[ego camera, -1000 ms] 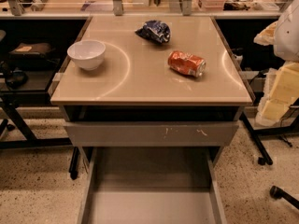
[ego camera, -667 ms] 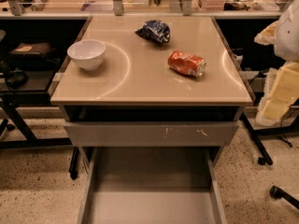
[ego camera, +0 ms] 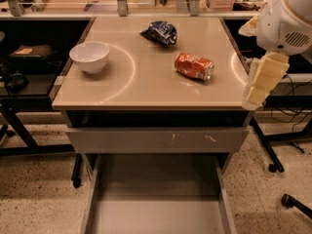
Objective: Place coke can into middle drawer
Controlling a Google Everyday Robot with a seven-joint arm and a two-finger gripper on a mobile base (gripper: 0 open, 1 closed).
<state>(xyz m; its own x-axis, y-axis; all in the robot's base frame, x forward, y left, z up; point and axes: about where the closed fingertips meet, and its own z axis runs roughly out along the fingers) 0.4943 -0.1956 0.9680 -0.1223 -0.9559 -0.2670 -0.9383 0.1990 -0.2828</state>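
Far left, a round white ceramic bowl [ego camera: 90,56] stands upright near the left edge of the flat beige worktop [ego camera: 146,84], well apart from everything else on it.

Toward the back, about centre, a crumpled, shiny dark blue snack bag [ego camera: 160,32] lies flat.

Below the front edge of the worktop is a closed grey drawer front [ego camera: 156,139] with white scratch marks right of its middle. Under that, the wide, shallow grey metal drawer [ego camera: 156,213] is pulled out toward me. Its flat grey floor and low side walls show, with nothing lying on the floor that I can see.

Right of centre, the small red-orange soda can [ego camera: 194,66] with white lettering lies on its side on the worktop, one silver end pointing right and slightly forward. It is near the snack bag but apart from it, and sits short of the right edge. It is not in the drawer.

Far right, the robot's white arm [ego camera: 287,18] comes in from the top corner. The cream-coloured claw [ego camera: 257,91] hangs off the right edge of the worktop, apart from the can. It holds nothing that I can see. It is spread fully open.
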